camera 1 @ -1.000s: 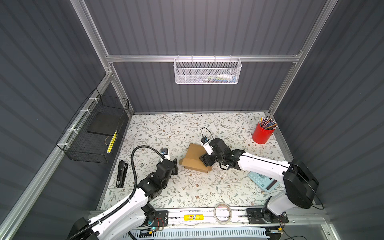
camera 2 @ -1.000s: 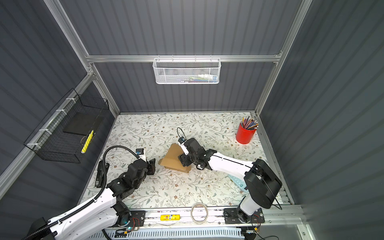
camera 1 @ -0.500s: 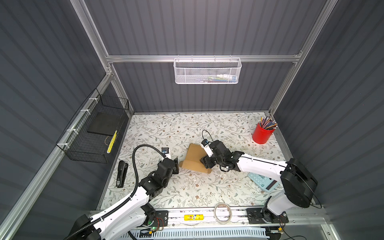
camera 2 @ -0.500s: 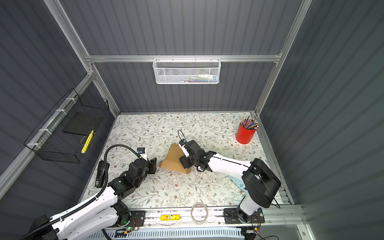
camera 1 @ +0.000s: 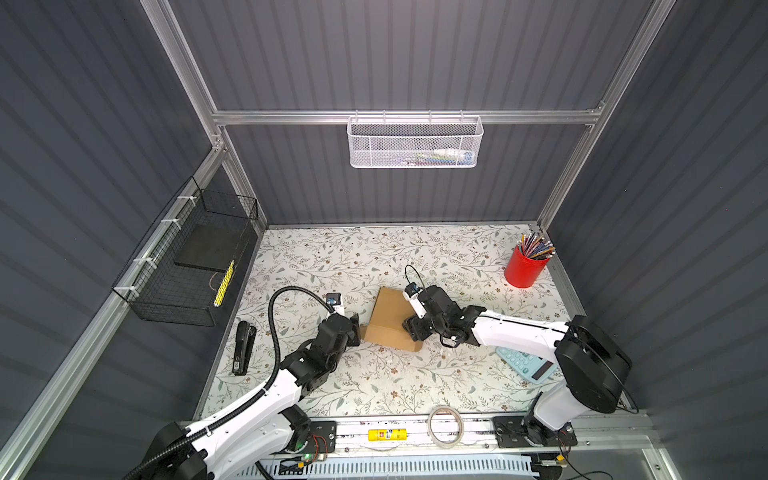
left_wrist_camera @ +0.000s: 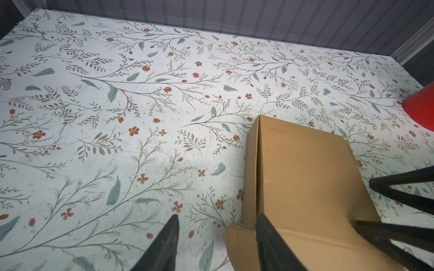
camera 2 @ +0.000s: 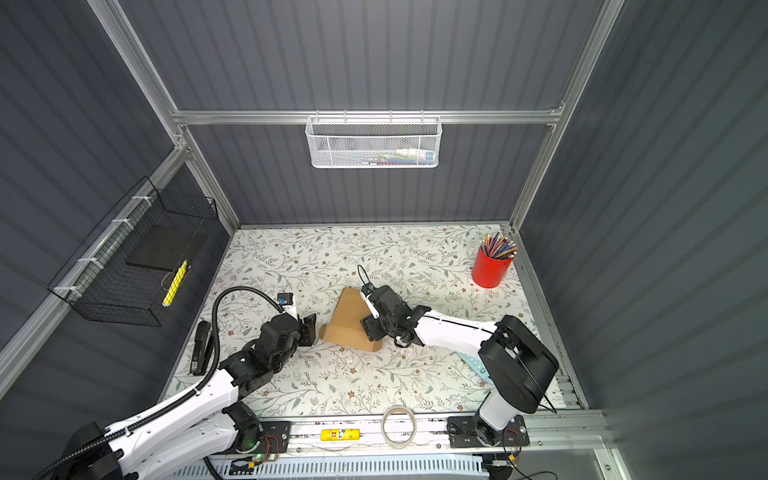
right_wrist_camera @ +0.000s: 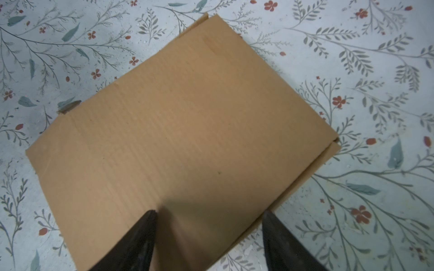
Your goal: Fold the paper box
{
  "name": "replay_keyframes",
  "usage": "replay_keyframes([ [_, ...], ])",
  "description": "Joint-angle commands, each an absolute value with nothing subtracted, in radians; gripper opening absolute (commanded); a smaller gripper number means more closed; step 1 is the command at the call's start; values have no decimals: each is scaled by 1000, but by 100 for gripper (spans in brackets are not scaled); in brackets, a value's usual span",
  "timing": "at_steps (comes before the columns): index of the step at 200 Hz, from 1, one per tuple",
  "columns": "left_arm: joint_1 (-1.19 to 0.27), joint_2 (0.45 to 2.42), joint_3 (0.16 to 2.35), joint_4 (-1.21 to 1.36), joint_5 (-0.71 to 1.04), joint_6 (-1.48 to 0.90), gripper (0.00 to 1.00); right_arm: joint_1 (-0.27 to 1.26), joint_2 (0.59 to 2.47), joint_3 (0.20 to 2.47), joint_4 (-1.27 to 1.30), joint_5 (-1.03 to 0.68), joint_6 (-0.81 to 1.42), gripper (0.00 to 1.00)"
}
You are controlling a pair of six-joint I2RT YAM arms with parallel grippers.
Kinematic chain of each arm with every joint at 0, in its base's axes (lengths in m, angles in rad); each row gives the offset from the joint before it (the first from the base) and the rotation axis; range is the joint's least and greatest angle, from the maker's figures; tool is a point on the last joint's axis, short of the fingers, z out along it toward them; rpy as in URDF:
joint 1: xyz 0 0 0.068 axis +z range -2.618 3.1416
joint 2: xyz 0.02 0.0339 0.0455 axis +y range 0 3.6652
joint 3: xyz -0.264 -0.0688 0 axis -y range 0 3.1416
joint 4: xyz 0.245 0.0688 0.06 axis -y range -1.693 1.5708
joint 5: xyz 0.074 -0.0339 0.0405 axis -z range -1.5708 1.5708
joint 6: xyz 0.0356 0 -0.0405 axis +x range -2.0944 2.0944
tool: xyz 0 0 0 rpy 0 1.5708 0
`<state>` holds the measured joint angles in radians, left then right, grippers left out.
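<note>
The paper box (camera 1: 388, 320) (camera 2: 347, 322), plain brown cardboard with its lid down but the front flap still sticking out, lies mid-table in both top views. My left gripper (camera 1: 355, 330) (left_wrist_camera: 217, 218) is open at the box's near left corner. One of its fingers (left_wrist_camera: 265, 232) hovers near the box (left_wrist_camera: 305, 176), and a rounded tab (left_wrist_camera: 239, 244) sticks out between the jaws. From the other side my right gripper (camera 1: 411, 328) (right_wrist_camera: 209, 212) stands open over the box (right_wrist_camera: 183, 131). One finger (right_wrist_camera: 145, 225) is above the lid, the other past the box's edge.
A red pencil cup (camera 1: 524, 268) stands at the back right. A calculator (camera 1: 525, 363) lies under the right arm, a stapler (camera 1: 243, 347) at the left edge and a tape roll (camera 1: 446, 419) on the front rail. Wire baskets (camera 1: 187, 266) (camera 1: 413, 143) hang on the walls.
My left gripper has moved slightly right, closer to the box's corner. The right gripper has narrowed slightly and shifted a little over the lid; the box has turned slightly.
</note>
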<state>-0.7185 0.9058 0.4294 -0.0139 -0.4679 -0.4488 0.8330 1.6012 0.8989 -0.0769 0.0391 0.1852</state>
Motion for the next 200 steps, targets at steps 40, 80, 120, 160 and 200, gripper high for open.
replay_keyframes([
  [40, -688, 939, 478, 26, -401, -427, 53, 836, 1633, 859, -78, 74, 280, 72],
  [80, -625, 1022, 522, 13, -277, -422, 53, 836, 1656, 852, -70, 71, 315, 71],
  [120, -551, 1116, 565, 6, -128, -415, 53, 834, 1673, 857, -75, 58, 331, 70],
  [160, -536, 1202, 638, -26, -71, -379, 52, 832, 1675, 856, -69, 44, 340, 70],
  [200, -522, 1303, 707, -52, -17, -347, 51, 814, 1669, 853, -68, 21, 335, 68],
])
